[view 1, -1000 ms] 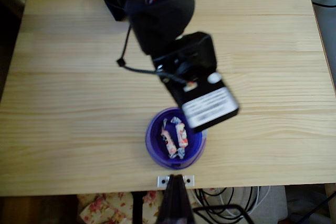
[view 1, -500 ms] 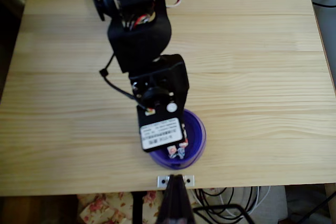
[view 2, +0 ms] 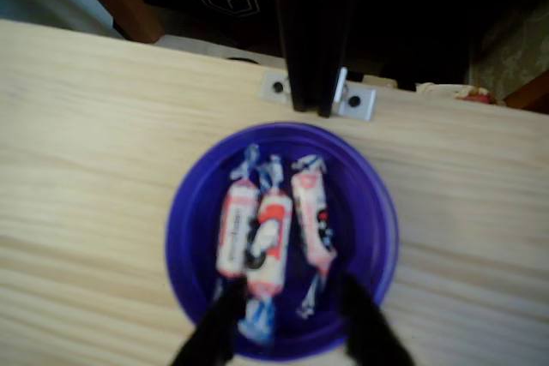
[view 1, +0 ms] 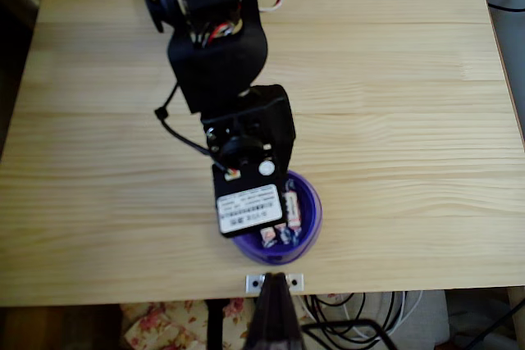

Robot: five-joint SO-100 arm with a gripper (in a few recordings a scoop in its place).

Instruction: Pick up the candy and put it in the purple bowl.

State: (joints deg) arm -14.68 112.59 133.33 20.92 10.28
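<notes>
overhead / arm: my black arm [view 1: 217,63] runs from the far edge toward the near edge; the wrist block with a white label [view 1: 248,209] sits over the left part of the purple bowl [view 1: 310,220].
overhead / bowl: glossy violet-blue, round, near the table's front edge, just behind a small metal bracket [view 1: 274,282].
overhead / candy: white wrappers with red marks show in the uncovered part of the bowl; one candy [view 1: 293,209] lies along the right side, twisted ends of others poke out below the label.
overhead / surface: light pine table [view 1: 410,120], planks running left-right. Cables at the corners, floral fabric under the front edge.
wrist / claw: my gripper [view 2: 290,325] is open; two dark fingertips [view 2: 216,330] spread apart at the bottom, over the bowl's near rim, nothing between them.
wrist / candy: three alike inside the bowl, side by side, roughly parallel, touching or nearly so. White wrappers, red bands, dark marks, bluish twisted ends. The middle one overlaps the left one slightly.
wrist / bowl: low rim, the candies fill the centre.
wrist / surroundings: bracket with a black post at the table edge just beyond the bowl; dark space and a cable behind it.
</notes>
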